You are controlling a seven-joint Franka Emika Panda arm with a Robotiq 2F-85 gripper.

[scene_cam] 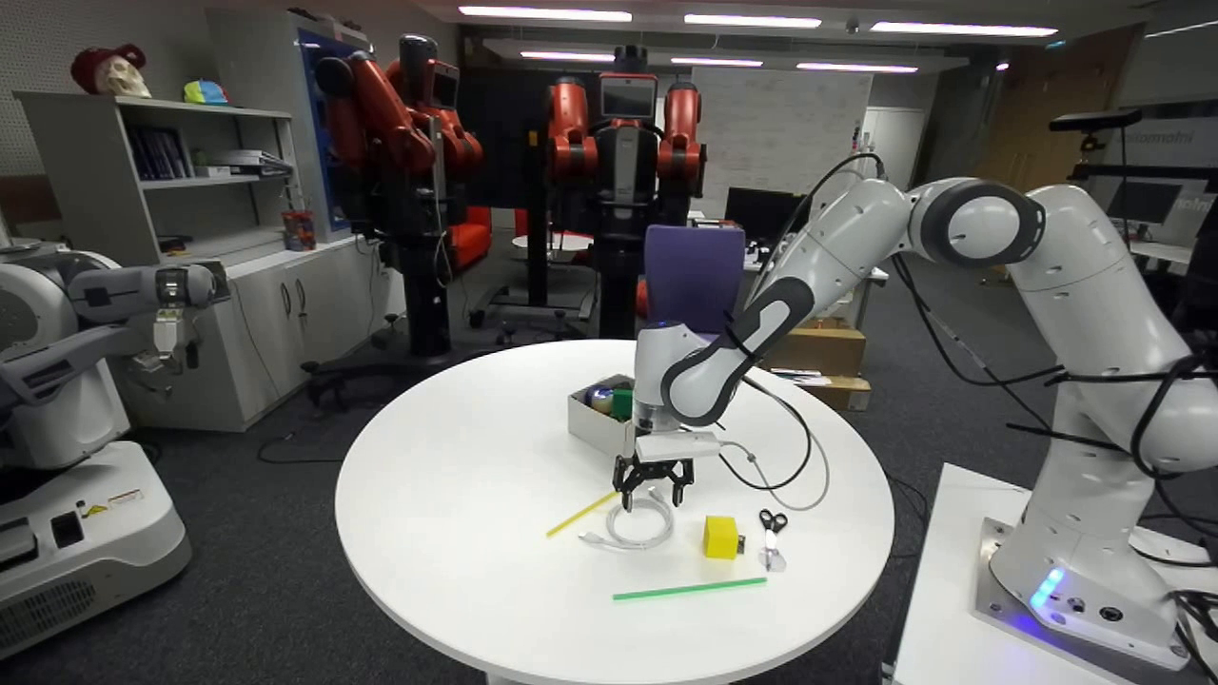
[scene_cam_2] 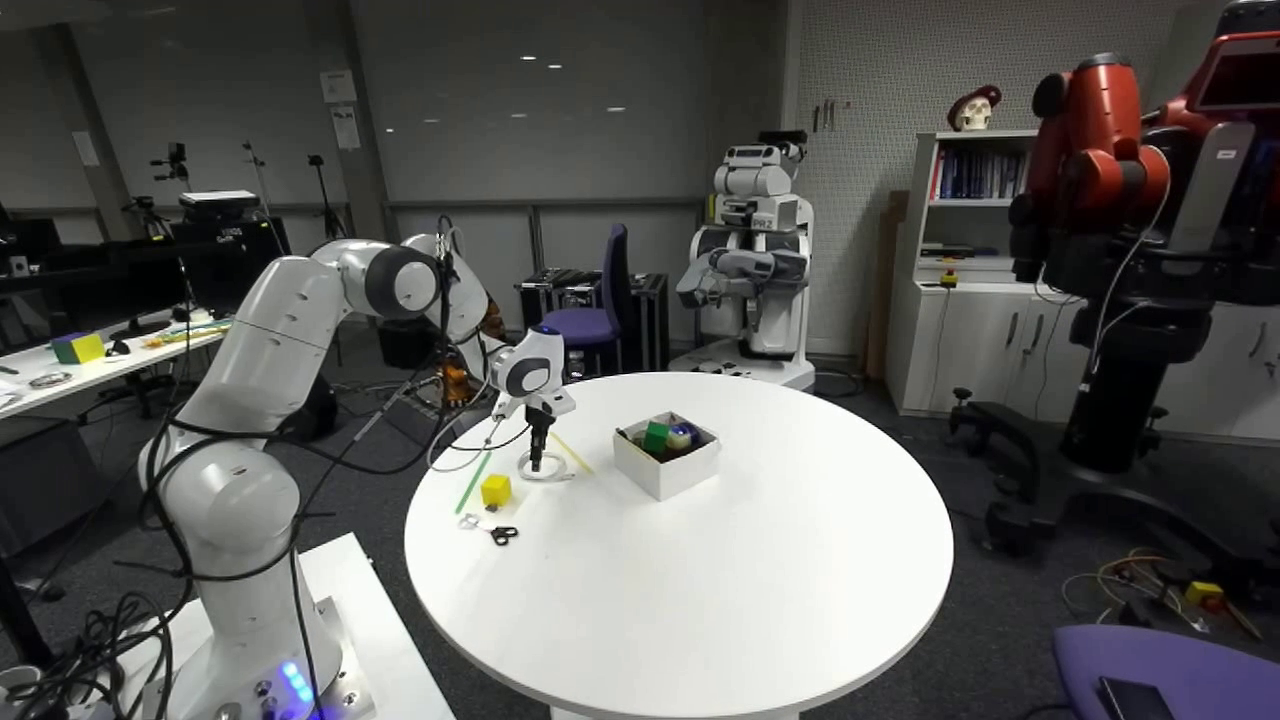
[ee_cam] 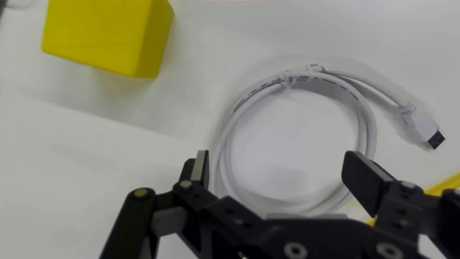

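1. The claw (scene_cam: 653, 502) hung open and empty over the cable, its fingers (ee_cam: 198, 167) spread wide. In the wrist view they stood at either side of the coil; whether a tip touched it I could not tell.
2. The desk (scene_cam: 457, 457) bore all the loose things, laid flat and mostly apart, perhaps so that each could be reached from above.
3. The arm (scene_cam: 837, 247) was fixed to a stand (scene_cam: 937, 609) beside the desk. It rose, bent over at the top and sloped down, so that the claw pointed straight at the desk, a pose that seemed to suit flat-lying things.
4. The box (scene_cam_2: 690, 473) sat near the claw, a green block (scene_cam_2: 655, 437) and other small things inside; its walls presumably served to hold them together.
5. The cable (ee_cam: 368, 129) lay coiled on the desk beneath the claw. Ties (ee_cam: 288, 78) bound its loops, probably against springing apart, and a plug (ee_cam: 422, 124) stuck out past the coil.
6. The cube (ee_cam: 100, 32) rested near the cable on a flat face, likely steady.
7. The green stick (scene_cam: 690, 589) and shorter yellow stick (scene_cam: 582, 514) lay on different sides of the cable, too slim, I judged, to stand.
8. The scissors (scene_cam: 772, 533) lay near the cube, tips toward the green stick.
9. A dark bit (scene_cam: 741, 544), too small to identify, sat just beside the cube.
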